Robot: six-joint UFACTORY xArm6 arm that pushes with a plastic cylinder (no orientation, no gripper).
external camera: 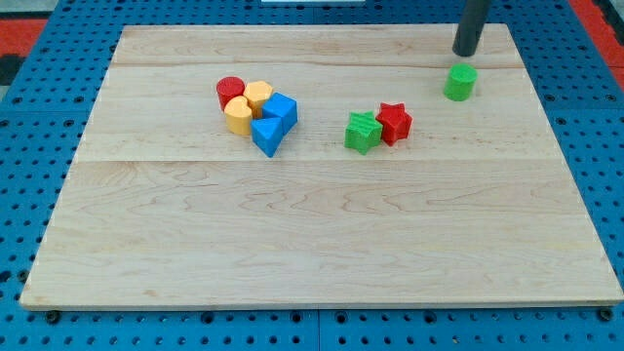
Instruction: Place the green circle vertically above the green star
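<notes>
Green star (pixel 363 132) touching red star (pixel 395 123), green circle (pixel 460 83) just below my tip (pixel 466 54), rod cut off.

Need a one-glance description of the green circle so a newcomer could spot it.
On the wooden board, look near the view's top right corner. Just below my tip sits the green circle, standing alone, unlike the green star touching the red star.

Board (pixel 322 244): pale natural wood, fine lengthwise grain, faint seam lines between planks. Surrounding surface (pixel 19 127): blue, with a regular grid of small dark holes; red areas at the view's top corners. Rod: dark grey to black down to my tip (pixel 466 53). Blocks: green circle (pixel 460 83), green star (pixel 363 132), red star (pixel 394 123), red cylinder (pixel 230 92), two yellow-orange blocks (pixel 258 96) (pixel 238 115), blue cube (pixel 280 110), blue triangular block (pixel 267 136).
</notes>
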